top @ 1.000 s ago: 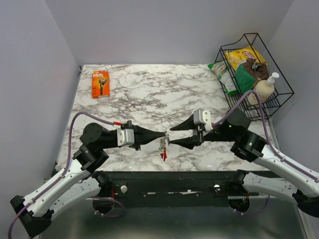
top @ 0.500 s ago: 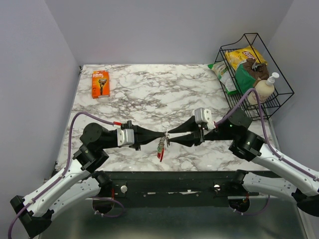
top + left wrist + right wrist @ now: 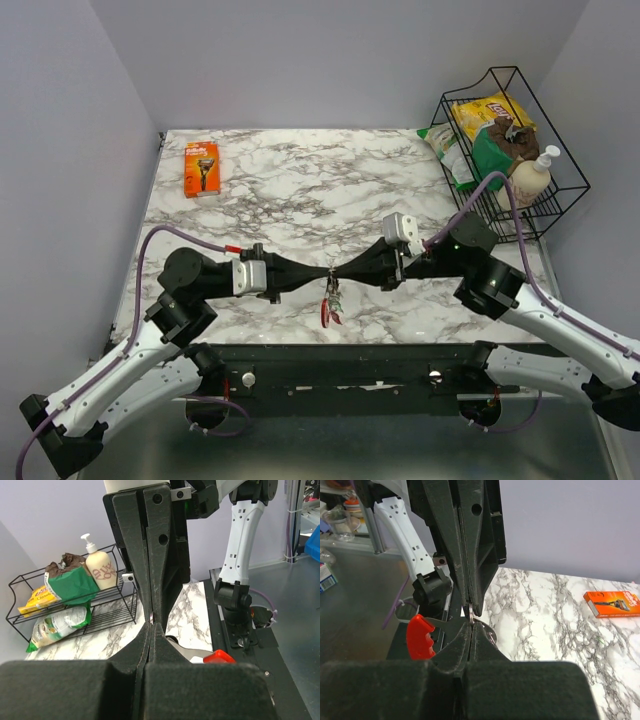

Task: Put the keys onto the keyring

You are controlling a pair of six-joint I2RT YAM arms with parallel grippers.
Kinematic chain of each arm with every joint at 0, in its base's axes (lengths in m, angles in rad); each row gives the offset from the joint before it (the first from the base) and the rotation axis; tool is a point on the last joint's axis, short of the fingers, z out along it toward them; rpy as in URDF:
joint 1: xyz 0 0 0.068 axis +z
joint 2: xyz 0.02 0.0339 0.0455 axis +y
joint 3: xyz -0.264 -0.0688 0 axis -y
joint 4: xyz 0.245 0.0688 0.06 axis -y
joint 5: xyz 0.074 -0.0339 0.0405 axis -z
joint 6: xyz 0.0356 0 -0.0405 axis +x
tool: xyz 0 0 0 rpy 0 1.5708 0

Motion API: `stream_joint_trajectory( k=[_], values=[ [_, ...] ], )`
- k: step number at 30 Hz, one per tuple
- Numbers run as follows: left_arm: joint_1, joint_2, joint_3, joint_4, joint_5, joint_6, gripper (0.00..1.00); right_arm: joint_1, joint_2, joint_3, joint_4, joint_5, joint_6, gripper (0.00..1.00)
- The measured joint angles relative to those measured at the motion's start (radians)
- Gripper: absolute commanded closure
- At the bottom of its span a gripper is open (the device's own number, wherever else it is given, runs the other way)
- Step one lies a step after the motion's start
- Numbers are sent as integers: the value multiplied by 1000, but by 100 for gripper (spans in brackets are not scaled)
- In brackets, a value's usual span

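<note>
Left claw (image 3: 325,270): clamped tight atop dangling silvery metal keys (image 3: 330,303) with red tag, steadying them.
Right claw (image 3: 340,270): closed, tips meeting above keys, probably threading; its hold cannot be told.
Keyring: visible between the claw tips.

Both arms stretch high and inward from their bases, forearms near level, meeting nose to nose in the middle. Left gripper (image 3: 322,271) points right, jaws closed, fingers (image 3: 131,652) pressed flat together. Right gripper (image 3: 343,270) points left, jaws closed as well, fingers (image 3: 451,650) together. The two tips touch or nearly touch, aligned on one line
</note>
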State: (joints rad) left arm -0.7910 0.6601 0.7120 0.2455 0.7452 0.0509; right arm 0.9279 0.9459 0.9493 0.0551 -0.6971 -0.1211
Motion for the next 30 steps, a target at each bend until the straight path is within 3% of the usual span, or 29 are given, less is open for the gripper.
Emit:
stream_joint_trajectory(
  k=[1,4,5,8,11,17,22,26,30],
  values=[
    [0,0,0,-1,0,0,100,0,3,4,-5,0,0,99],
    [3,2,16,-33,0,5,83,0,10,19,-33,2,-5,99],
    [3,5,31,-59,0,10,72,0,12,26,-42,3,-9,99],
    [3,14,83,-135,-2,32,54,0,16,42,-71,15,-19,99],
    [3,34,168,-248,-11,69,48,0,24,50,-120,30,-38,99],
    [3,107,378,-516,-41,158,45,0,68,92,-243,45,-83,100],
    [3,229,529,-734,-65,209,52,0,98,123,-322,53,-115,99],
    [3,356,614,-892,-84,234,58,0,113,131,-356,56,-128,99],
    [3,424,627,-986,-90,250,59,0,115,131,-374,61,-135,99]
  ],
)
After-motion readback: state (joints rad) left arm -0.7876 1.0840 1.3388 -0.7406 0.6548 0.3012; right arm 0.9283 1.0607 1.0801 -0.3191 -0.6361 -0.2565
